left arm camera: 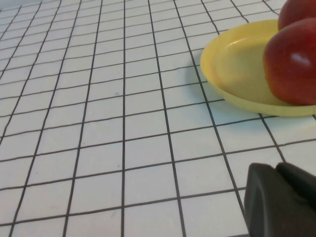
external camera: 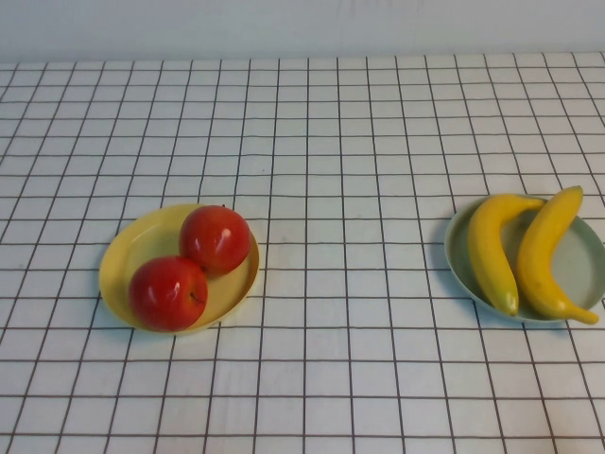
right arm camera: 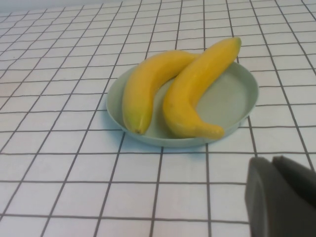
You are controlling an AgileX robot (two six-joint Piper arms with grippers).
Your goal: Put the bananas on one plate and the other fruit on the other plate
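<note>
Two red apples [external camera: 216, 238] [external camera: 168, 292] lie on the pale yellow plate [external camera: 128, 248] at the left of the high view. Two yellow bananas [external camera: 490, 250] [external camera: 544, 251] lie side by side on the pale blue-green plate [external camera: 584, 265] at the right. The left wrist view shows the yellow plate [left arm camera: 232, 69] with an apple [left arm camera: 291, 61]. The right wrist view shows the blue-green plate [right arm camera: 227, 101] with both bananas [right arm camera: 148, 86] [right arm camera: 195, 89]. My left gripper [left arm camera: 276, 170] is shut and empty, short of the yellow plate. My right gripper [right arm camera: 271, 160] is shut and empty, short of the blue-green plate. Neither gripper shows in the high view.
A white tablecloth with a dark grid [external camera: 350, 189] covers the table. A pale wall [external camera: 302, 24] runs along the far edge. The blue-green plate sits close to the high view's right edge.
</note>
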